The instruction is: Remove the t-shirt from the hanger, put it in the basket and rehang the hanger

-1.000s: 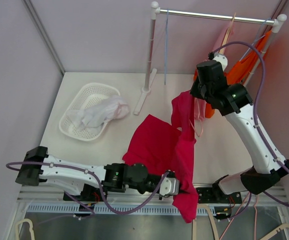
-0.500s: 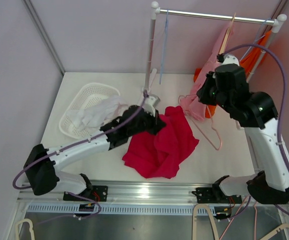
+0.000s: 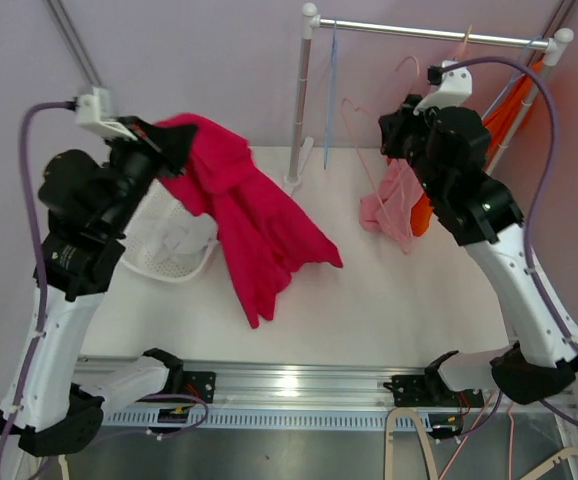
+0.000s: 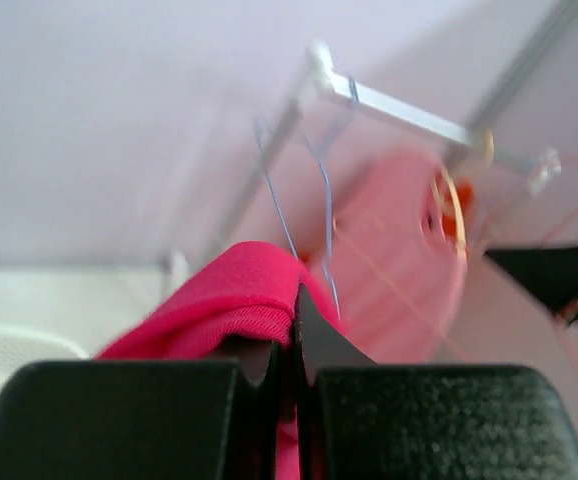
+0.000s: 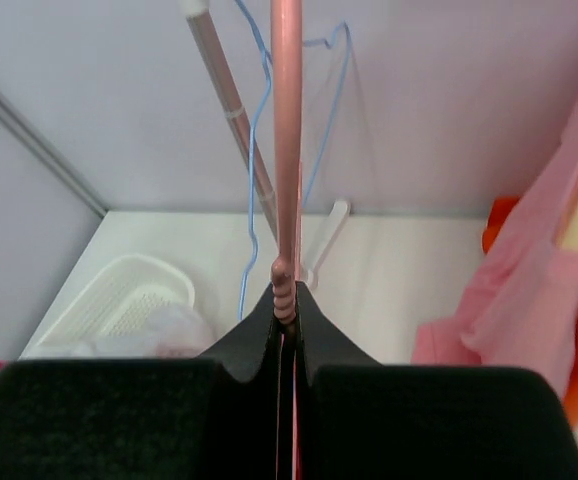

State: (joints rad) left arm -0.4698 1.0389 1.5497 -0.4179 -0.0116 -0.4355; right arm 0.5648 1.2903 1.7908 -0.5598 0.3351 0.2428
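Observation:
The red t-shirt (image 3: pixel 259 215) hangs free of the hanger from my left gripper (image 3: pixel 174 148), which is raised high at the left, above the basket. In the left wrist view the jaws (image 4: pixel 291 320) are shut on a fold of the t-shirt (image 4: pixel 229 300). My right gripper (image 3: pixel 391 128) is up near the rack at the right and shut on the bare pink wire hanger (image 3: pixel 347 105). In the right wrist view the hanger's stem (image 5: pixel 287 150) rises straight out from between the closed gripper (image 5: pixel 286 300).
A white basket (image 3: pixel 159 272) with white cloth (image 3: pixel 184 235) sits at the left under the t-shirt. The clothes rack's rail (image 3: pixel 429 35) carries a blue hanger (image 3: pixel 331 90), a pink garment (image 3: pixel 394 200) and an orange garment (image 3: pixel 499 120). The rack post (image 3: pixel 302 100) stands at the middle back.
My left arm has swung up and to the left, lifting the t-shirt off the table. My right gripper has raised the pink hanger toward the rail.

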